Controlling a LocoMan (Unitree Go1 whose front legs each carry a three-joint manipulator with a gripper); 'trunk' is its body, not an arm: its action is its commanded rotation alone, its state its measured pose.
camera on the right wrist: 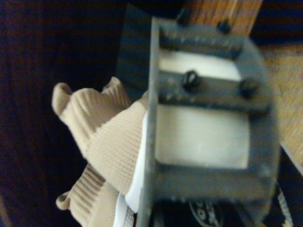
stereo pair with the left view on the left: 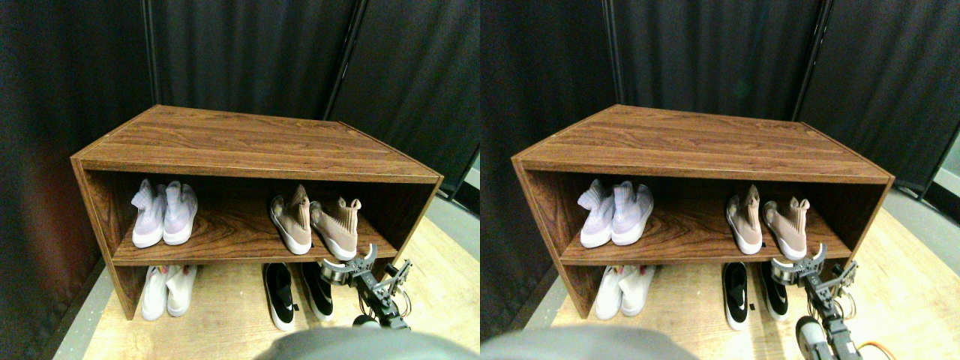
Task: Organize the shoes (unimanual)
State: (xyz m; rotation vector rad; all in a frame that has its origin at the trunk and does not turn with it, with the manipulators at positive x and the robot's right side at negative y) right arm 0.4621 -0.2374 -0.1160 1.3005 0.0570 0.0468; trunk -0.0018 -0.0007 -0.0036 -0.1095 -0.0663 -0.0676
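stereo pair view: right gripper (stereo pair with the left view on the left: 349,268) sits at the shelf's (stereo pair with the left view on the left: 225,255) front edge, just beside the toe of the right pinkish-beige shoe (stereo pair with the left view on the left: 335,227), jaws spread. risk, as judged: a push could skew that shoe against its mate (stereo pair with the left view on the left: 291,219) or drag it off the edge. black shoes (stereo pair with the left view on the left: 281,295) partly hidden below.

wrist view: blurred jaw frame covers only the toe part of the beige shoe (camera on the right wrist: 106,137); contact cannot be told.

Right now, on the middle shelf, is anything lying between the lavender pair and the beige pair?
No. In the stereo pair view, only bare shelf board separates the lavender pair from the beige pair. The wrist view does not cover that stretch.
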